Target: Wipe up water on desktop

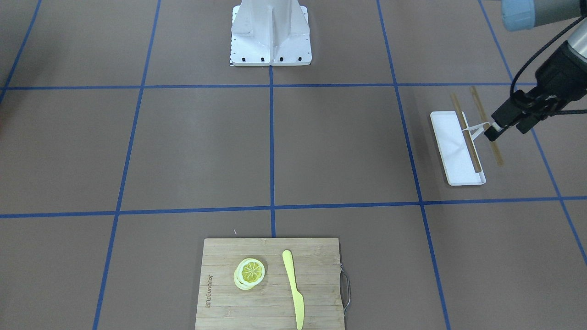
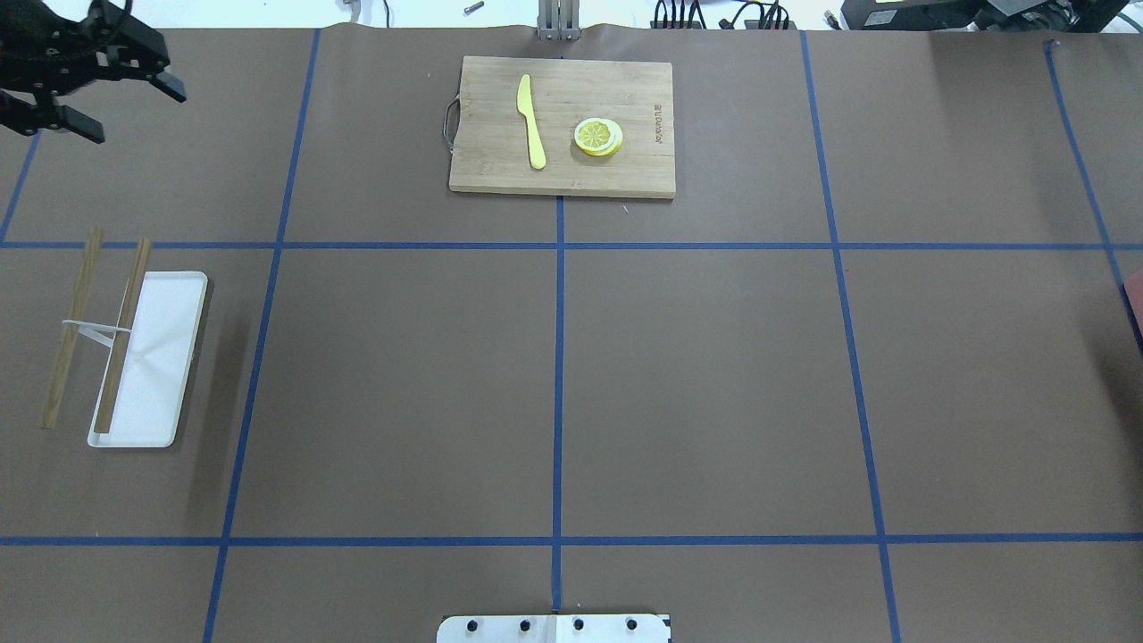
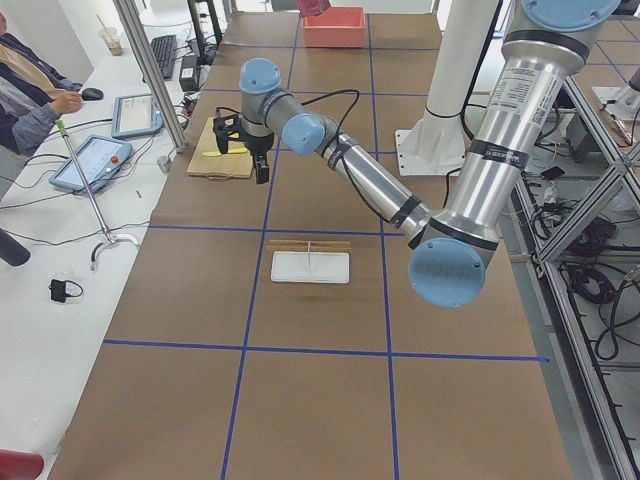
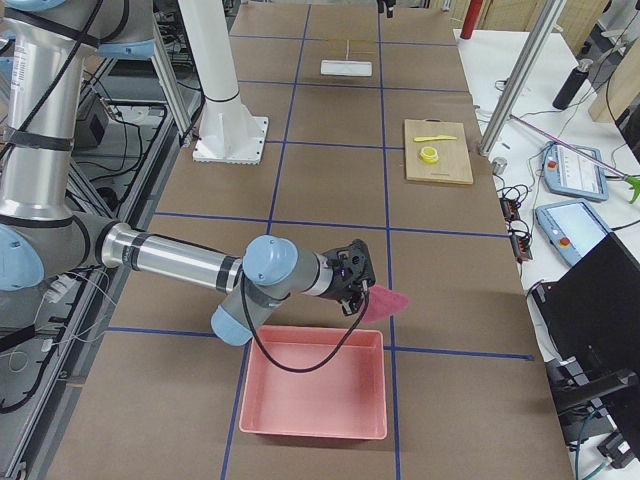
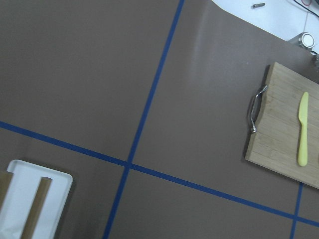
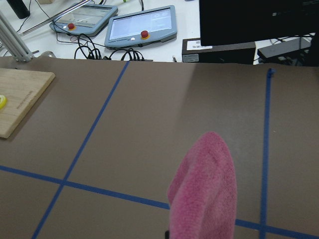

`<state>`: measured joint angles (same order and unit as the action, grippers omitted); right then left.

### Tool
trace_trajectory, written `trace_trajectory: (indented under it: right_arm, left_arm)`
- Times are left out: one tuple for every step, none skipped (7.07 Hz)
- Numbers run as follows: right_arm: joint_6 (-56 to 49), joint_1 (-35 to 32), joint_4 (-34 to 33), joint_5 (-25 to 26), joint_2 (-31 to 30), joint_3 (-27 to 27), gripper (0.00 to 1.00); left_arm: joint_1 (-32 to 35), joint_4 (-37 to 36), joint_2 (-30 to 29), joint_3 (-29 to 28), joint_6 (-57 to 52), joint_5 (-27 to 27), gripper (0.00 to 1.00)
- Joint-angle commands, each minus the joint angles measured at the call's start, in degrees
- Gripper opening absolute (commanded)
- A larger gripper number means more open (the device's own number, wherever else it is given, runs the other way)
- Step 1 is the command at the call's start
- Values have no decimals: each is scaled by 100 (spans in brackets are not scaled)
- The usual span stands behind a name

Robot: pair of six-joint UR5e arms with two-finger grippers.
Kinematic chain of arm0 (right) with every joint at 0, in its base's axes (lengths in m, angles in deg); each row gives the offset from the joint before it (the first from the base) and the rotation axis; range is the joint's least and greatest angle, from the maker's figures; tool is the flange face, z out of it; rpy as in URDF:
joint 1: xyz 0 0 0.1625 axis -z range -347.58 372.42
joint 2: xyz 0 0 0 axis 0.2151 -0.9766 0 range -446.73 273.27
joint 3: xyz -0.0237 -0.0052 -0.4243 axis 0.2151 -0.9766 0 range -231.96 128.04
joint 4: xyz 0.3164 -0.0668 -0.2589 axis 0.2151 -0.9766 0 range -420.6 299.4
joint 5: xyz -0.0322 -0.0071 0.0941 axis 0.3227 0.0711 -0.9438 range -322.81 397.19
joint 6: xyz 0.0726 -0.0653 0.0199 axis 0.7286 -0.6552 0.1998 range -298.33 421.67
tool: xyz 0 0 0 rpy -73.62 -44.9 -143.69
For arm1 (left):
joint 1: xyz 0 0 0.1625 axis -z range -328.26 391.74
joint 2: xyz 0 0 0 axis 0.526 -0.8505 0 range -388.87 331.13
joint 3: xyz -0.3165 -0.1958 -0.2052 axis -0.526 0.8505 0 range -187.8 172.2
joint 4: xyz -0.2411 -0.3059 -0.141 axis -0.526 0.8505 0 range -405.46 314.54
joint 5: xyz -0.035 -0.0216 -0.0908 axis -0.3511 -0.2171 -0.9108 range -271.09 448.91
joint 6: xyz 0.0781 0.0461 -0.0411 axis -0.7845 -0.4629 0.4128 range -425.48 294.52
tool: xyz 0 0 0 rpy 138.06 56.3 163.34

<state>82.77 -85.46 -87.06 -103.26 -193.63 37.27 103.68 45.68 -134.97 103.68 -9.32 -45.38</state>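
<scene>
The desktop (image 2: 714,375) is a matte brown tabletop with a blue tape grid; I see no water on it in any view. My right gripper (image 4: 355,277) is shut on a pink cloth (image 6: 205,191) and holds it above the desktop, just beyond the pink bin. The cloth also shows in the exterior right view (image 4: 385,300) and at the overhead view's right edge (image 2: 1132,295). My left gripper (image 2: 134,114) is open and empty. It hangs high over the far left of the desktop, between the white tray and the cutting board.
A bamboo cutting board (image 2: 643,170) with a yellow knife (image 2: 531,121) and a lemon slice (image 2: 598,137) lies at the far middle. A white tray (image 2: 165,357) with two wooden sticks (image 2: 120,339) lies left. A pink bin (image 4: 315,390) sits at the right end.
</scene>
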Motion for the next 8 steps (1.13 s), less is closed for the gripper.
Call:
trace_trajectory:
  right_arm:
    - [-492, -143, -105, 70, -488, -186, 0]
    - [-1293, -160, -105, 218, -603, -448, 0]
    - [-1492, -134, -105, 246, -605, -694, 0]
    - [-1616, -134, -105, 316, -631, -757, 0]
    - [-1739, -134, -105, 404, -701, -758, 0]
    - [-1766, -91, -114, 474, -693, -758, 0]
    - [-1767, -12, -210, 579, -658, -758, 0]
    - [-1767, 15, -263, 580, -631, -758, 0]
  left_arm:
    - [188, 9, 492, 67, -588, -18, 97]
    - [214, 0, 720, 119, -981, -18, 97]
    - [388, 0, 853, 128, -1298, -18, 97]
    - [495, 0, 967, 146, -1484, -18, 97]
    - [496, -8, 959, 155, -1486, -18, 97]
    - [496, -8, 959, 155, -1486, -18, 97]
    - [496, -8, 959, 164, -1486, -18, 97]
    - [496, -8, 951, 164, -1486, -18, 97]
